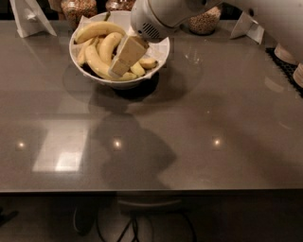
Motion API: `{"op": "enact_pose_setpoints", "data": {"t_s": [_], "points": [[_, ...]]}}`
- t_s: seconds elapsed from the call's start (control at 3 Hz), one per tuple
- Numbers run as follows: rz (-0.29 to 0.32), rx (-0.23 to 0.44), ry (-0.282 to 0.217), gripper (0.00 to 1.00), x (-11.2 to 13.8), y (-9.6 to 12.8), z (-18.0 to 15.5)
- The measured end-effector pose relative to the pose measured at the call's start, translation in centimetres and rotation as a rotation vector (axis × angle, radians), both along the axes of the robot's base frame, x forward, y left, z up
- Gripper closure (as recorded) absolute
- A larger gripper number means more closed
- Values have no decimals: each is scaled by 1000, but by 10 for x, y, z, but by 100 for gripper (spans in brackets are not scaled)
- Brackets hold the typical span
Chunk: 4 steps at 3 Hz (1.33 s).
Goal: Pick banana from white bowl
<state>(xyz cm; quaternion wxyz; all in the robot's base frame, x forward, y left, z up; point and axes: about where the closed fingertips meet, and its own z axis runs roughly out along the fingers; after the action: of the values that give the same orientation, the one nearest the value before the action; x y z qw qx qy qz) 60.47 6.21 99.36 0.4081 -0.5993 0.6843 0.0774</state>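
The white bowl stands at the back left of the grey table, lined with white paper and holding several yellow bananas. The banana, long, slim and strongly curved, lies along the bowl's front left side. Shorter bananas lie behind it and to its right. My gripper, tan, hangs from a white arm and reaches down over the bowl, its tip above the long banana's right part. The arm hides the bowl's back right.
Glass jars stand behind the bowl. White card stands sit at the back left and back right. A dark mat with white dishes is at the right edge. The table's front edge runs across below.
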Motion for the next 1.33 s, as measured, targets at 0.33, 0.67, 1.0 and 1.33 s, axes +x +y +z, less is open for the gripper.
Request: {"op": "enact_pose_setpoints", "data": {"t_s": [0.33,0.67,1.0,1.33], "points": [[-23,48,105,0,-7,23,-24],[-34,60,168,18,-6,41,-44],[-39,58,201,33,2,53,-60],[-41,44,203,30,12,59,-70]]}}
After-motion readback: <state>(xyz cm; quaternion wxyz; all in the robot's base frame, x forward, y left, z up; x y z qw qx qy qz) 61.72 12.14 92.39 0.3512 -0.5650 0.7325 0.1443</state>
